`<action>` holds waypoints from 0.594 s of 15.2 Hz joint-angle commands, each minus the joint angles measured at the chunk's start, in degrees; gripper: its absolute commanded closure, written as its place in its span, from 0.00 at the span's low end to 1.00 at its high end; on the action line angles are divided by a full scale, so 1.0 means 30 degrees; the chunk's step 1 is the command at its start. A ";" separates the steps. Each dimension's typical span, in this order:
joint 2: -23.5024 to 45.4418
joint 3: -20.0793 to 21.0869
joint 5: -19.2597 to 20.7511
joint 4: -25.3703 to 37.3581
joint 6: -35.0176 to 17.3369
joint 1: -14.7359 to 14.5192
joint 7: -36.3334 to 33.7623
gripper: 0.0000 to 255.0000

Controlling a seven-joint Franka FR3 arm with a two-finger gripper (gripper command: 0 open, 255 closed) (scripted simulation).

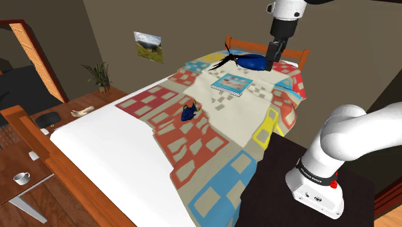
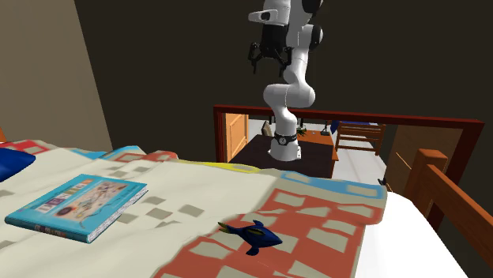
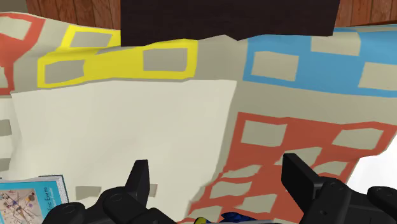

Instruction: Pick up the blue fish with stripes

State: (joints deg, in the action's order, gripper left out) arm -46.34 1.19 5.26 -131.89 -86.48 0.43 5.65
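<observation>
- The gripper is in the upper right of the shoulder view, hanging high over the robot's side of the bed, only lining up with the blue thing beyond. Its finger spacing cannot be read from this angle.
- In the wrist view the gripper has its two black fingers standing wide apart. Nothing is clasped between them, and the quilt lies beneath.
- At the top centre of the second exterior view the gripper is aloft against the dark wall, well clear of the bedding.
- The blue fish lies near the centre of the shoulder view on a red quilt patch, well apart from the gripper.
- At the lower centre of the second exterior view the fish lies flat. Its body is dark blue and its fins blue and its tail yellow; a yellowish and black marking runs along the body.
- In the wrist view a blue sliver between the finger bases is cut off by the frame edge, and what it is cannot be told.
- In the shoulder view the book lies between the fish and the other blue thing.
- The second exterior view shows the book's full cover at lower left.
- In the wrist view just a corner of the book shows beside one finger.
- The dark stand is cropped at the lower right of the shoulder view.
</observation>
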 commanded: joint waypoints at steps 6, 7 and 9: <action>0.1739 0.0271 -0.0124 -0.1463 -0.3441 -0.0158 -0.0445 0.00; 0.2168 0.0329 -0.0136 -0.1675 -0.4131 -0.0185 -0.0533 0.00; 0.3103 0.0444 -0.0144 -0.2017 -0.5503 -0.0238 -0.0715 0.00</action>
State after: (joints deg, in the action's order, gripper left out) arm -38.58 2.17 4.94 -137.46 -100.66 -0.13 3.99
